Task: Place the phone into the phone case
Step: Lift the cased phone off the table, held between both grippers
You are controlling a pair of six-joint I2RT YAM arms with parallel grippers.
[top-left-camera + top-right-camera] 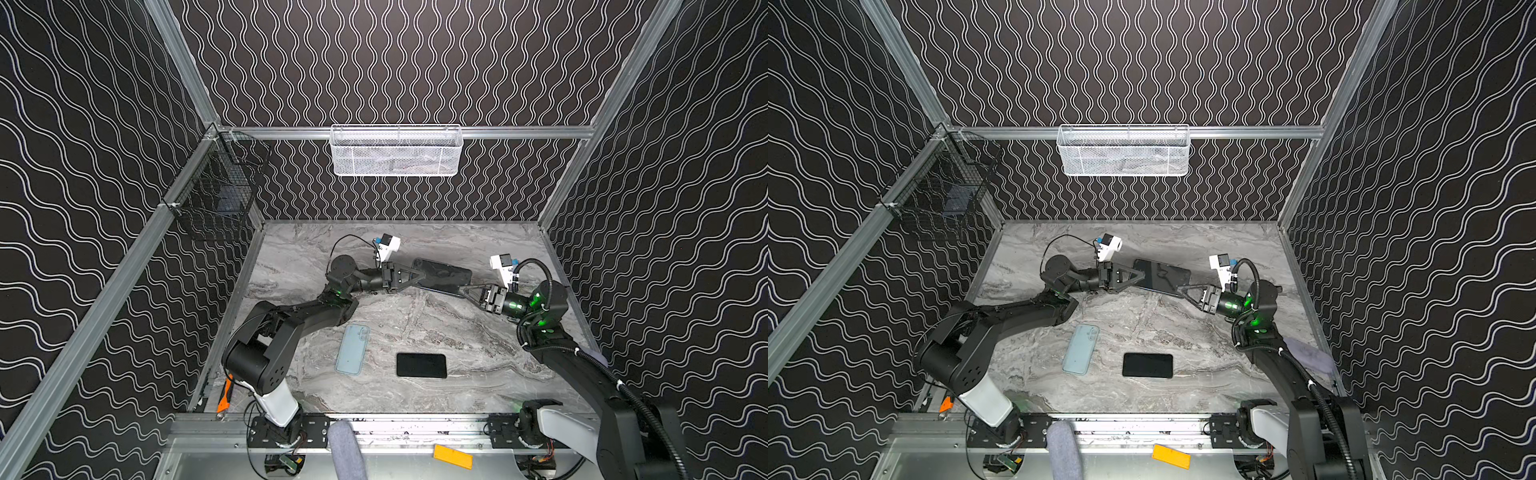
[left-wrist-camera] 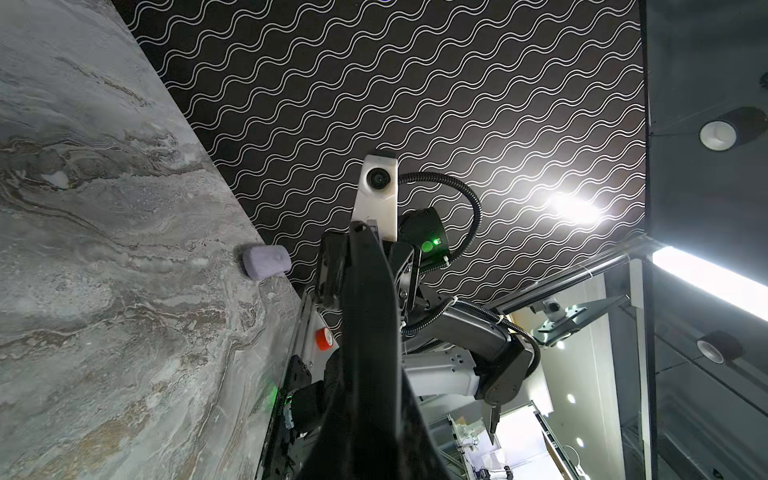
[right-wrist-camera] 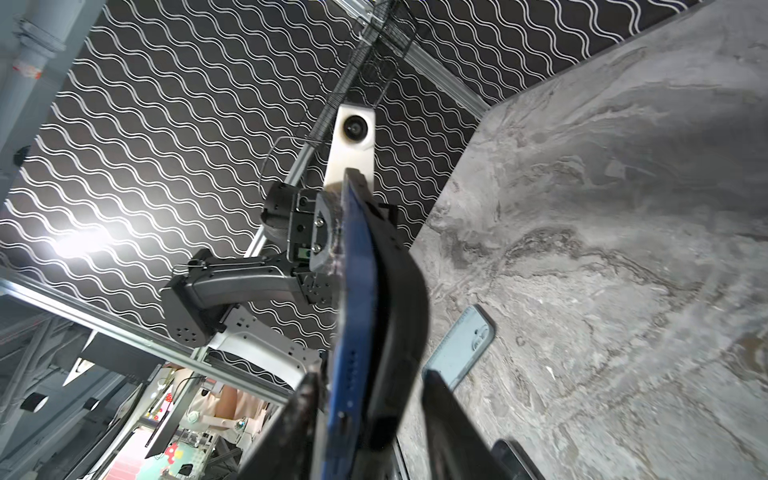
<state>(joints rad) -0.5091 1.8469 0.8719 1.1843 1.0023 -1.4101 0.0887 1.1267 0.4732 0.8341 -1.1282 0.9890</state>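
Left hand [image 1: 419,276] clamped one end of black phone case [image 1: 446,274], blue phone [image 3: 353,332] against it; right hand [image 1: 461,289] straddled other end, couldn't tell if gripping.

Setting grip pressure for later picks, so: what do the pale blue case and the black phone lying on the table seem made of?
Pale blue case: probably soft silicone or rubbery plastic; matte, no glare, rounded corners, moulded camera cut-out. Black phone: face looks like smooth dark glass, uniformly black; its thin lighter rim could be metal or plastic, too small to tell.
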